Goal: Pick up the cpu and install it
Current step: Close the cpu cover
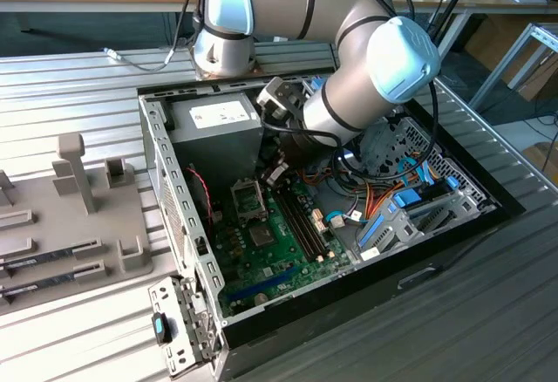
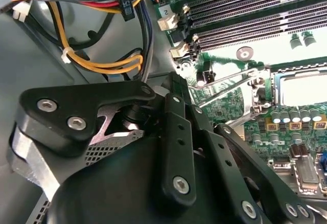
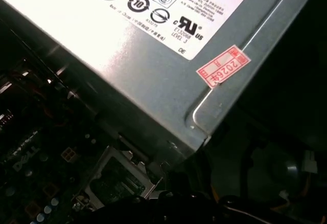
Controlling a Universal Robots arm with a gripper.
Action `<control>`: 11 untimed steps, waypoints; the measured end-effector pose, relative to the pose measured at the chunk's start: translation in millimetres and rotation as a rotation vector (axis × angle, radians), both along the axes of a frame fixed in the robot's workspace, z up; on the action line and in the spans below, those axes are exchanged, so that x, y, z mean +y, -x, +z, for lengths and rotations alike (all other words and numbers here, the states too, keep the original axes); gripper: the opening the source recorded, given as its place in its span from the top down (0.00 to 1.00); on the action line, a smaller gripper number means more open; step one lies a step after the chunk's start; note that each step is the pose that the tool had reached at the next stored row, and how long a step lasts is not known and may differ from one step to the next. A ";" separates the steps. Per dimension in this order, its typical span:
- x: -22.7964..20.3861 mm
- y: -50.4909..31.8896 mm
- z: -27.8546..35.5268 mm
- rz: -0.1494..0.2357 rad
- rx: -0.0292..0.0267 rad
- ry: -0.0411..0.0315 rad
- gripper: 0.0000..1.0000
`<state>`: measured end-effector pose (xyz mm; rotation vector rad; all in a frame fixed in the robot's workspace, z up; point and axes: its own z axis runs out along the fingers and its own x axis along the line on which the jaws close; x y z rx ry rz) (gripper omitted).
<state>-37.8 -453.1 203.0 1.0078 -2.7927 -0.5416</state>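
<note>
Nearest to me, the slatted metal table carries an open computer case, lying on its side so the arm can reach in from above. On the exterior view's left a grey holder block sits just beside the case, close enough for parts to be fetched.

Inside the case the green motherboard faces up. A dull grey square lies flat on it, left of the long memory slots. I take this square to be the cpu, resting in its socket; in the second wrist view it shows as a pale, glaring square. Just beyond it the hinged socket frame stands tilted up, and the wire lever is swung clear, so the seat is uncovered and nothing is clamped down yet.

Farther in, the gripper hangs low between the raised frame and the power supply, near the cpu but apart from it. Whether it is open or closed I cannot tell. Orange wires are bunched to one side of it, clear of the socket.

Behind, the arm bends down over the case's far wall.
</note>
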 end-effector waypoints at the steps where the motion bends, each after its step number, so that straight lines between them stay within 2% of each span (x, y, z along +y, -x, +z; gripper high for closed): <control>1: -0.1 0.0 0.0 0.000 0.0000 -0.0017 0.89; 6: -0.2 0.0 3.4 0.000 -0.0001 -0.0111 0.89; 9: -0.1 -0.6 5.0 0.000 0.0002 -0.0141 0.89; 10: -0.1 -1.5 4.9 0.000 0.0011 -0.0145 0.89; 11: -0.1 -4.5 4.3 0.000 0.0062 -0.0149 0.89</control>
